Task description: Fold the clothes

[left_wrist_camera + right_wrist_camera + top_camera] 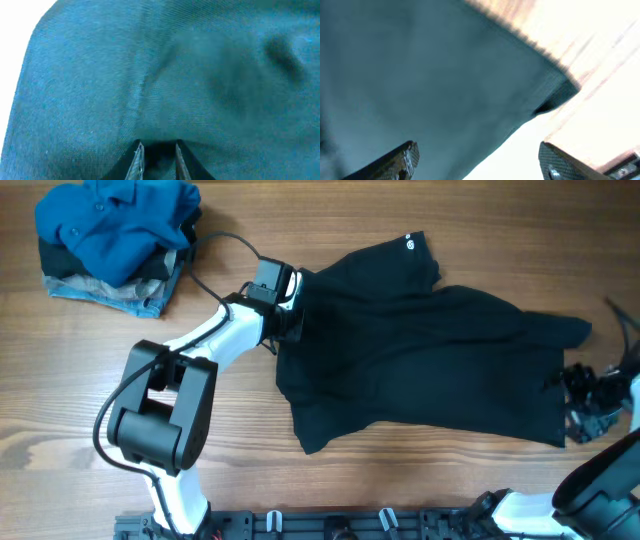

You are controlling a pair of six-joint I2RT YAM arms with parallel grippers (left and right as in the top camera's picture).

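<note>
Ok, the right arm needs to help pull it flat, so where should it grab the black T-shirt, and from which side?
Probably the right-hand edge of the black T-shirt, near its lower corner, coming in low from the right. That edge lies thin and flat on the table, and the open right gripper is right beside it.

The left arm [210, 332] has white links between chunky black joint housings, a thin black cable [228, 234] looping off its wrist. The left tool [156, 146] has black fingers [136, 161] edged in pale metal.
</note>
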